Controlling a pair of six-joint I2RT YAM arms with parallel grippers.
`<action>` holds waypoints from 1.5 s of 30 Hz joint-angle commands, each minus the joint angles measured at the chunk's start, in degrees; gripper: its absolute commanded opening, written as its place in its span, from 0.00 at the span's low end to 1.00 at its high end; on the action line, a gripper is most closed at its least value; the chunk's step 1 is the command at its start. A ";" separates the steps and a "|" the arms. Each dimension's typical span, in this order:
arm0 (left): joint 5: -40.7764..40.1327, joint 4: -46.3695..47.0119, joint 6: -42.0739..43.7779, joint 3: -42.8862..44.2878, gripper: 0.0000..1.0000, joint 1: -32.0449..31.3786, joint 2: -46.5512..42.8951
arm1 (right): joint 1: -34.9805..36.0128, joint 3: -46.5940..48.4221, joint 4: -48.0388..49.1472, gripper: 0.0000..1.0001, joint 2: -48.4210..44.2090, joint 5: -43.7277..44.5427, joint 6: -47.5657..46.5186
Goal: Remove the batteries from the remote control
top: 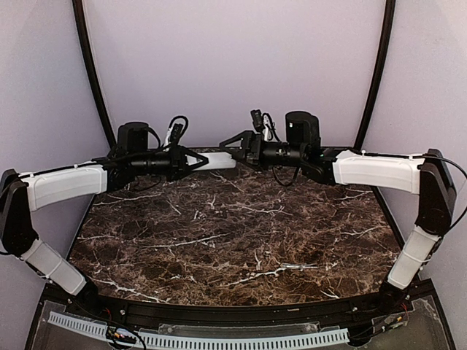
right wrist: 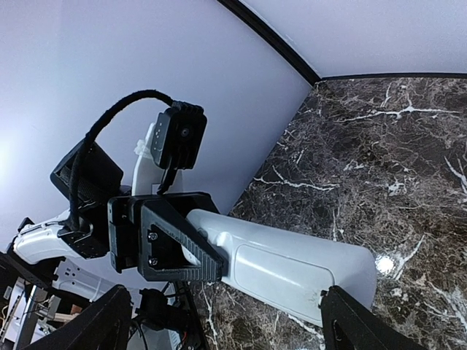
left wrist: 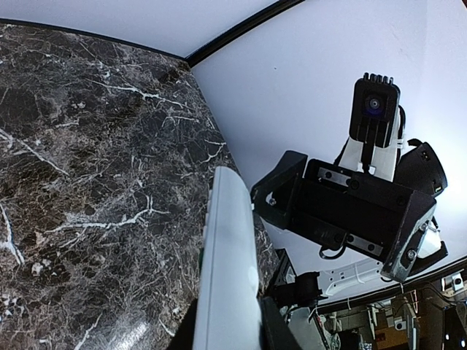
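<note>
The white remote control [top: 219, 162] is held in the air over the back of the table, its rear end clamped in my left gripper [top: 197, 162]. In the left wrist view the remote [left wrist: 228, 255] runs up from between the shut jaws of that gripper [left wrist: 226, 324]. In the right wrist view the remote [right wrist: 292, 262] shows its back, with the rectangular cover panel [right wrist: 288, 273] closed. My right gripper [right wrist: 222, 310] is open wide around the remote's free end, and one finger [right wrist: 354, 321] sits close to its lower edge. It shows in the top view too [top: 232, 146]. The batteries are hidden.
The dark marble table [top: 219, 233] lies below both arms. A pale wall and black curved frame bars [top: 91, 73] stand close behind the grippers. The left gripper's black finger [right wrist: 179, 248] crosses the remote in the right wrist view.
</note>
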 commanded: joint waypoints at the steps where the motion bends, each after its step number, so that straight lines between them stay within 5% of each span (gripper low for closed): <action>1: 0.69 1.04 1.25 -0.27 0.00 -0.12 -2.20 | 0.38 -0.30 7.11 0.89 1.14 -6.05 2.01; 28: 0.65 1.53 1.82 -0.54 0.00 -0.13 -2.85 | 0.29 -1.08 13.77 0.89 1.59 -11.96 3.93; 45: -0.55 0.50 2.63 -0.53 0.00 -0.11 -2.99 | 0.03 -0.07 -2.63 0.90 -5.86 -2.84 -6.50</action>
